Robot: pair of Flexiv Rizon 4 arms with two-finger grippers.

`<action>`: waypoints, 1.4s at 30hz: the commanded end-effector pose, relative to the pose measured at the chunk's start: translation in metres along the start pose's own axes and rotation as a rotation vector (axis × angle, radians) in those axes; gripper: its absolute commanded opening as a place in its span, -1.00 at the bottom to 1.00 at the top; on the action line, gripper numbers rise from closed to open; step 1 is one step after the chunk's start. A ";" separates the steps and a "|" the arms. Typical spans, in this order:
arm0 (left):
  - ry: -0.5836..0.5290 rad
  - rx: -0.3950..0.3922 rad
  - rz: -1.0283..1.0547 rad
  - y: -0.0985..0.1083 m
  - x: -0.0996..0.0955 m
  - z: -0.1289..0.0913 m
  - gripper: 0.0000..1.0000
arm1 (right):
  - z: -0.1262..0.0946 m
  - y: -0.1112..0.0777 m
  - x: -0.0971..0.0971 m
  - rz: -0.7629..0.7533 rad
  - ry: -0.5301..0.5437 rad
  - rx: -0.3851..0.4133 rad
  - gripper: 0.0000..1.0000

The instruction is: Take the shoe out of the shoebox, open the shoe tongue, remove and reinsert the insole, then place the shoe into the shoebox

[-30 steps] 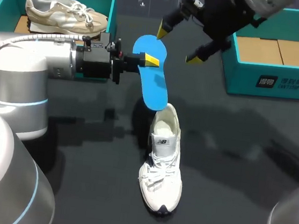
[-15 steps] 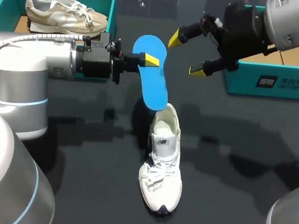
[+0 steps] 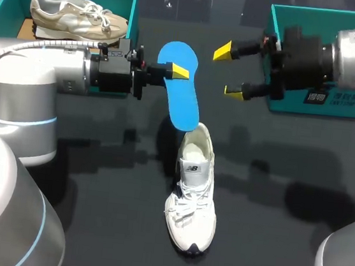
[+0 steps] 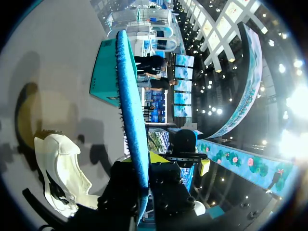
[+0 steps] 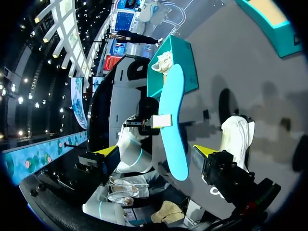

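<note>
My left gripper [image 3: 177, 71] is shut on a blue insole [image 3: 180, 98], holding it on edge in the air with its lower end just over the heel of a white shoe [image 3: 193, 189]. That shoe stands upright on the dark table, toe toward the front. In the left wrist view the insole [image 4: 131, 108] runs edge-on out from between the fingers, and the white shoe [image 4: 60, 173] lies beside it. My right gripper [image 3: 230, 71] hangs open to the right of the insole, empty, pointing at it. Its wrist view shows the insole [image 5: 172, 127] ahead and the shoe [image 5: 236, 137] to the right of it.
A teal shoebox [image 3: 125, 2] at the back left holds a beige shoe [image 3: 75, 15]. A second teal shoebox [image 3: 335, 103] stands at the back right, behind my right wrist. The left box [image 5: 185, 57] also shows past the insole in the right wrist view.
My right arm has swung down and to the right, away from above the insole, its fingers now pointing left at it. The left arm, insole and white shoe have not moved.
</note>
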State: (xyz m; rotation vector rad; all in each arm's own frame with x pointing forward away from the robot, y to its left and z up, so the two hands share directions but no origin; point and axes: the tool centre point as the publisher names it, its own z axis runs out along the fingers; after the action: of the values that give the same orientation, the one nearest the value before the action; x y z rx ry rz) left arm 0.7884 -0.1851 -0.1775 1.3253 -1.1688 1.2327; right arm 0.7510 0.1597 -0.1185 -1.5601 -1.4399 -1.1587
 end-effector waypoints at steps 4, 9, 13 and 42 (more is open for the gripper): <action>0.001 0.001 0.000 0.000 -0.001 0.001 -1.00 | 0.000 -0.003 -0.007 0.013 0.191 -0.005 1.00; 0.031 0.022 0.049 -0.004 0.005 -0.002 -1.00 | 0.002 -0.001 -0.012 0.030 0.234 0.000 1.00; 0.058 0.033 0.150 -0.008 0.010 -0.006 -1.00 | 0.003 0.000 -0.016 0.042 0.267 0.004 1.00; 0.121 0.197 1.432 -0.035 0.038 -0.029 -1.00 | 0.000 -0.002 -0.024 0.088 0.334 0.016 1.00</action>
State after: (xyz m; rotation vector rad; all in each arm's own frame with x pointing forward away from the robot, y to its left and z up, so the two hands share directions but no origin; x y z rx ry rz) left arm 0.8211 -0.1549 -0.1366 0.7099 -1.8258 2.0868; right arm 0.7492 0.1497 -0.1403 -1.3293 -1.1493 -1.2799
